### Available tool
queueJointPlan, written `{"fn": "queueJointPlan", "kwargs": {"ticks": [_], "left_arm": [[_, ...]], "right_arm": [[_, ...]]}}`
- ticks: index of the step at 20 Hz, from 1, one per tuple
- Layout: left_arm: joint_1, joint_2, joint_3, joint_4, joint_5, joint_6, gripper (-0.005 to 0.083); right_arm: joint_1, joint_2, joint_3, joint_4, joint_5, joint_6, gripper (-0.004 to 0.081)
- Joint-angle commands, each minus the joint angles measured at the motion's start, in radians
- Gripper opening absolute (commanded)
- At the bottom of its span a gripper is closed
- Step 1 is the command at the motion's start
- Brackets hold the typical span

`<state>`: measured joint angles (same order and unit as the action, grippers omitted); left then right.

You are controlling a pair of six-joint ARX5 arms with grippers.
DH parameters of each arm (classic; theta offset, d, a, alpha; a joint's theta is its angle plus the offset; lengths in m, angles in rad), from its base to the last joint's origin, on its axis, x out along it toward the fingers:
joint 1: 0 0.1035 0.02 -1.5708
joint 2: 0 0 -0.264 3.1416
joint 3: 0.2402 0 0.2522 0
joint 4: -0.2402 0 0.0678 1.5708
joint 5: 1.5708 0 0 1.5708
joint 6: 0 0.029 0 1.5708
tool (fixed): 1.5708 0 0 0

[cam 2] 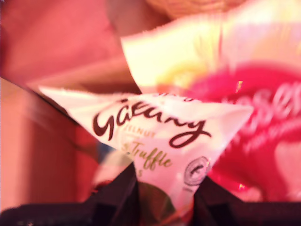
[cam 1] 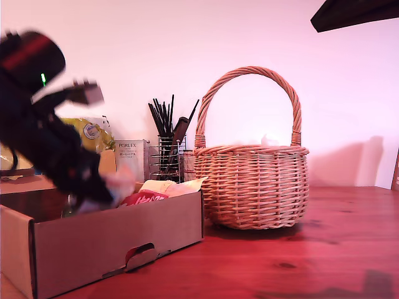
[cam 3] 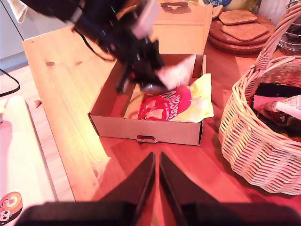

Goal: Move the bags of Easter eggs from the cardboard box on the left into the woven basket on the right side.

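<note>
The first tool (cam 2: 164, 207) is clenched on a white sweet bag (cam 2: 160, 141) with dark script lettering, just above the cardboard box (cam 1: 112, 240). In the exterior view that arm is a dark blur over the box at the view's left, with the pale bag (cam 1: 118, 184) smeared at its tip, so it seems to be in motion. The packet is bunched up between the jaws, and the rest fans out freely. A quick swing could let the slippery film slide out, dropping the bag back into the box or onto the surface (cam 1: 324, 249) short of the basket (cam 1: 252, 184).

Under it lie a red and yellow bag (cam 3: 169, 106) and probably others; the dangling bag could snag one of them and drag it over the box wall.

The basket stands just beside the box, toward the exterior view's right, with its tall arched handle (cam 1: 249, 71) over the opening. A low or straight path risks clipping the handle or rim and nudging the basket. It already holds some packets (cam 3: 282, 101).

The second tool (cam 3: 156, 181) hangs over the surface in front of the box, jaws closed on nothing, near enough to the transfer path that the arms could crowd each other.
</note>
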<state>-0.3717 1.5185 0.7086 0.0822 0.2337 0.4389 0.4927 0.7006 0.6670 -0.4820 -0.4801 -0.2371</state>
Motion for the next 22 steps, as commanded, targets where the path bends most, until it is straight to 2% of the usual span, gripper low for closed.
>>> {"fn": "queueJointPlan", "kwargs": {"ticks": [1, 6, 7, 10, 12, 17, 22], "left_arm": [[-0.003, -0.084, -0.005, 0.016, -0.006, -0.007, -0.0015], [-0.004, -0.240, -0.005, -0.023, 0.001, -0.078, -0.0016], [-0.005, -0.263, -0.005, -0.029, 0.031, -0.114, -0.0016], [-0.046, -0.290, -0.005, 0.001, 0.229, -0.164, -0.0016], [-0.110, -0.280, -0.005, 0.060, 0.261, -0.183, -0.0016], [-0.280, -0.188, 0.016, 0.325, 0.230, -0.206, -0.0017], [-0.332, 0.011, 0.197, 0.357, 0.214, -0.206, -0.0017]], "right_arm": [[0.002, 0.002, -0.014, 0.006, 0.000, -0.004, -0.0013], [0.002, 0.002, -0.014, 0.014, 0.001, -0.004, -0.0013], [0.002, 0.002, -0.014, 0.013, 0.001, -0.004, -0.0013], [0.002, 0.002, -0.014, 0.009, 0.000, -0.002, -0.0013], [0.002, 0.000, -0.014, 0.000, 0.000, 0.002, -0.0013], [0.003, -0.049, -0.014, -0.055, -0.001, 0.006, -0.0013], [0.002, -0.084, -0.014, -0.081, 0.000, 0.005, -0.0013]]}}
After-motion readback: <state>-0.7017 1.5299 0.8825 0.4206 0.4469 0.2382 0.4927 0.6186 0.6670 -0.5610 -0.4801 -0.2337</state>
